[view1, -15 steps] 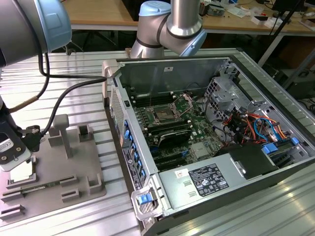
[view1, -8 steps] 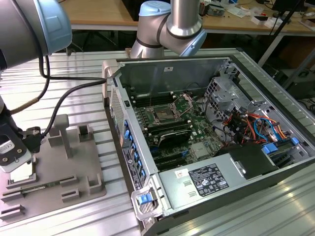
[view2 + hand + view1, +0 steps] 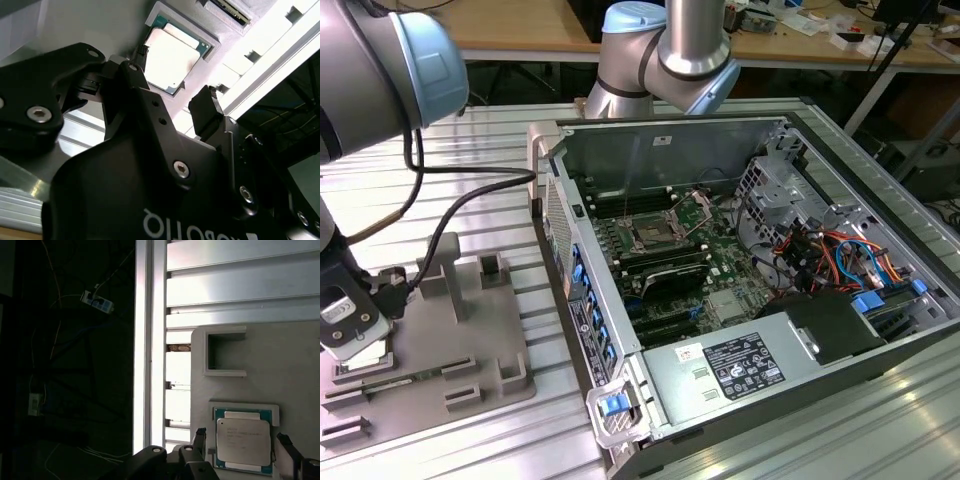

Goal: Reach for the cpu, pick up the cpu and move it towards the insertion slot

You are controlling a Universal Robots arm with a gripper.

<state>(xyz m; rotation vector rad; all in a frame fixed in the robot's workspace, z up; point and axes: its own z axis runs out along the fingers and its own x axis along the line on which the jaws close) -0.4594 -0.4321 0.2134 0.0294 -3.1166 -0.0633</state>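
The cpu (image 3: 243, 440), a silvery square chip with a thin green rim, lies flat in a square recess of the grey fixture tray (image 3: 285, 365). My gripper (image 3: 242, 444) hovers just above it, open, with one dark finger on each side of the chip and a gap to each edge. In the second wrist view the cpu (image 3: 172, 57) shows between the two fingertips (image 3: 205, 112). In the exterior view my gripper (image 3: 355, 335) hangs over the tray (image 3: 470, 340) at the exterior view's left. The insertion slot (image 3: 650, 235), metal-framed with a dark centre, sits on the motherboard inside the open computer case.
The open computer case (image 3: 770, 140) lies on the slatted metal table, with cables, drive cage and a power supply (image 3: 720, 370) inside. Upright posts (image 3: 445, 265) stand on the fixture tray. A black cable (image 3: 470, 200) hangs from the arm. The table's edge rail (image 3: 150, 340) runs beside the tray.
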